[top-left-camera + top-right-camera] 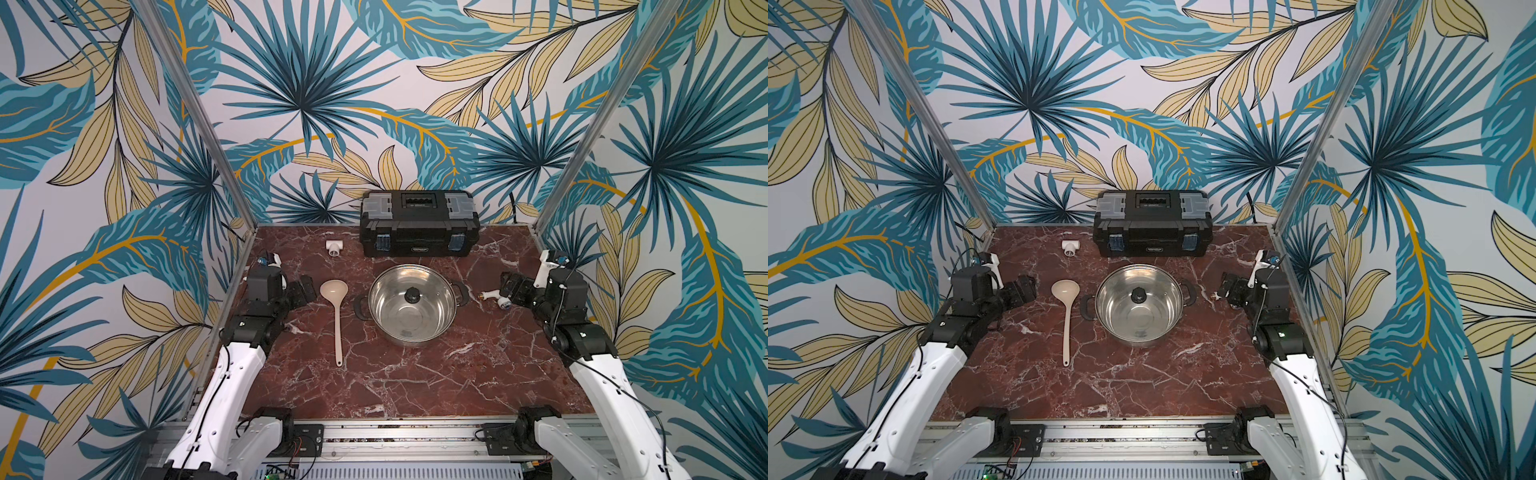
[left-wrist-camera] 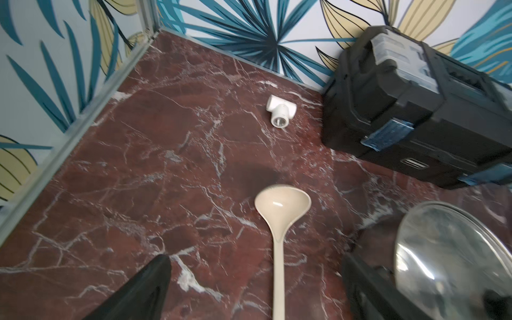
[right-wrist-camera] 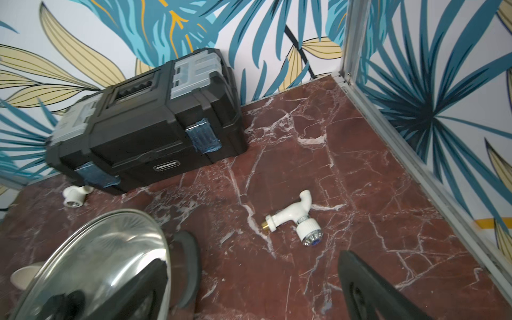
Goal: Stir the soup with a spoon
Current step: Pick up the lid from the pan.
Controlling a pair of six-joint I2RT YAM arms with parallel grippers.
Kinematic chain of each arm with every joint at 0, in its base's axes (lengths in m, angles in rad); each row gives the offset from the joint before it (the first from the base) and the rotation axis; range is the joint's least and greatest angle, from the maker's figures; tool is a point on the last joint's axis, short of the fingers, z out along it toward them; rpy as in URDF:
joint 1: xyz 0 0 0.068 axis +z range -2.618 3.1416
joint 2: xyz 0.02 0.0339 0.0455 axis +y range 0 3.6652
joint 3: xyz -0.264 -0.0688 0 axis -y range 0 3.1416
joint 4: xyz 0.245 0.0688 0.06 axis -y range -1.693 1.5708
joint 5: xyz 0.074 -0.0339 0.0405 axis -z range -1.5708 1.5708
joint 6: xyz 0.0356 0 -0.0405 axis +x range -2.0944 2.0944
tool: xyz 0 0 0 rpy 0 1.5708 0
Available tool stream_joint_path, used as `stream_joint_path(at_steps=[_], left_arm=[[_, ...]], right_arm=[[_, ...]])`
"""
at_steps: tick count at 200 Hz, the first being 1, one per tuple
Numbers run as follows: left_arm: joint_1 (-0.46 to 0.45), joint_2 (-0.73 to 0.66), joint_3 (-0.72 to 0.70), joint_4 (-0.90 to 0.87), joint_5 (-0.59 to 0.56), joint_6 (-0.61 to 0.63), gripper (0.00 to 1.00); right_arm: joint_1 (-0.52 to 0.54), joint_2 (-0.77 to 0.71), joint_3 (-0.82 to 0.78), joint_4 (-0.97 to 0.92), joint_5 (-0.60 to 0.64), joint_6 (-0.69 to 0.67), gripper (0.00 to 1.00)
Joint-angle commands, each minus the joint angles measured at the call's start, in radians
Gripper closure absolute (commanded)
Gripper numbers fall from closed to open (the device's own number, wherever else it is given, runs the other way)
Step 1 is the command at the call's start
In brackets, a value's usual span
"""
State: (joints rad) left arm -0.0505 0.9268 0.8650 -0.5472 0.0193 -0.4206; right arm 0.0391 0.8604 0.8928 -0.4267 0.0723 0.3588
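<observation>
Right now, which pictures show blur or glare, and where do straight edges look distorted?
Left wrist view: the pot lid is close, blurred and full of reflections, the spoon shows one small highlight. Right wrist view: the lid is blurred too. Both top views: sharp, but the frame posts splay outward.

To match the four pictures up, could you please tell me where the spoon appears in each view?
Top view: the spoon lies flat just left of the pot, bowl at the far end.
Top view: same spot, left of the pot.
Left wrist: between the fingers of the open left gripper, handle running toward the camera.
Right wrist: only its bowl's edge shows, behind the pot lid.
Shared landmark: the black toolbox, in all four.
</observation>
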Motion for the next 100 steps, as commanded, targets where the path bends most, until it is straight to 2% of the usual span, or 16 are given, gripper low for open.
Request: stream_joint_path(at_steps=[1, 28, 60, 75, 100], left_arm=[[-0.022, -0.083, 0.052, -0.194, 0.153, -0.046, 0.0], [-0.056, -0.177, 0.061, -0.265, 0.232, -0.056, 0.0], [-0.095, -0.249, 0.065, -0.342, 0.235, -0.069, 0.0], [-0.112, -0.253, 0.065, -0.369, 0.235, -0.07, 0.0], [-0.182, -0.243, 0.051, -0.37, 0.221, -0.094, 0.0]], right_arm=[[0.006, -0.029, 0.049, -0.172, -0.135, 0.046, 0.0], [0.031, -0.026, 0.11, -0.243, -0.172, 0.076, 0.01], [0.098, -0.002, 0.156, -0.269, -0.168, 0.107, 0.06], [0.154, 0.033, 0.188, -0.279, -0.137, 0.115, 0.08], [0.309, 0.128, 0.263, -0.306, -0.035, 0.106, 0.1]])
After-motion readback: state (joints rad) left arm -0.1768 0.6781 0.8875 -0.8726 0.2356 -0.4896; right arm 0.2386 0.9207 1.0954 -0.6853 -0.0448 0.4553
